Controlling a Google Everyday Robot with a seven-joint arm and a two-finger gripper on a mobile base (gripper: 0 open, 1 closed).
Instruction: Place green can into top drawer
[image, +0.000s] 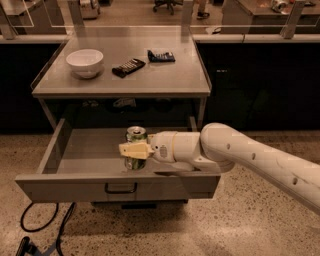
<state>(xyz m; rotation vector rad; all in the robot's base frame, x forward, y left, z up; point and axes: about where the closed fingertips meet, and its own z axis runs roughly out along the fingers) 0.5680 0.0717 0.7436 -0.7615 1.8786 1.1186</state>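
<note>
green can (136, 134) upright, clasped by hand (132, 150) from the right, inside open top drawer (75, 186)

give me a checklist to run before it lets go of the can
1. Drawer open: ok, pulled well out.
2. Gripper over the drawer, closed on the can: ok.
3. Can upright: ok, silver top faces up.
4. Can inside the drawer's front panel and side walls: ok.
5. Can's base resting on the drawer floor: cannot tell, the gripper and the front panel hide it.
6. Bowl out of the arm's way: ok, it sits on the tabletop above, far left.
</note>
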